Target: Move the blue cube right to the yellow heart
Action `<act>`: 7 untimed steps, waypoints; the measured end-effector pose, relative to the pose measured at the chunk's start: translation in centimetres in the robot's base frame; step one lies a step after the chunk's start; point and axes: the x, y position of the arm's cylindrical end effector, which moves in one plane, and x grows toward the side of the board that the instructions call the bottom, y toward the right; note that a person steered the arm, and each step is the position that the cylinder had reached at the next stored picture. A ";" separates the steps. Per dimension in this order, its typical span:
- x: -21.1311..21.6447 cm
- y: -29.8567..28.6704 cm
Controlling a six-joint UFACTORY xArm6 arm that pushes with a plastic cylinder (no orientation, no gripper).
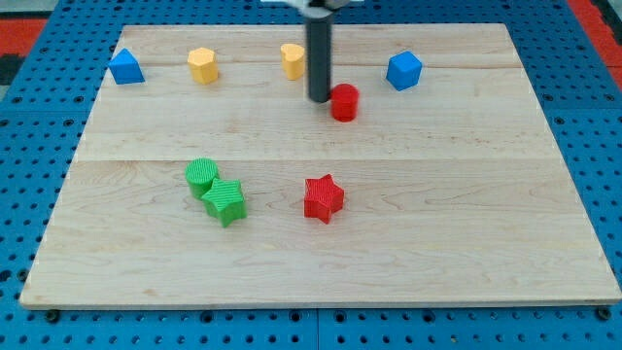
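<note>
Your blue cube (404, 70) sits near the table's (466, 243) top right, well apart from the yellow heart (293, 59). The end effector, a bare rod grasping nothing, has its tip (320, 99) beside the red cylinder (344, 101); sweeping across could knock that instead.

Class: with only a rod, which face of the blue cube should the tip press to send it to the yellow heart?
The blue cube is best pressed on its flat face toward the view's right, at mid-face, pushing leftward: the yellow heart lies that way. My tip, beside the red cylinder, is on the cube's left, so it likely must circle round first.
</note>
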 end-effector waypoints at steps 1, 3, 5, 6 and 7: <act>0.7 7.5; -3.9 10.6; -8.1 16.3; -7.9 10.0; -6.3 4.0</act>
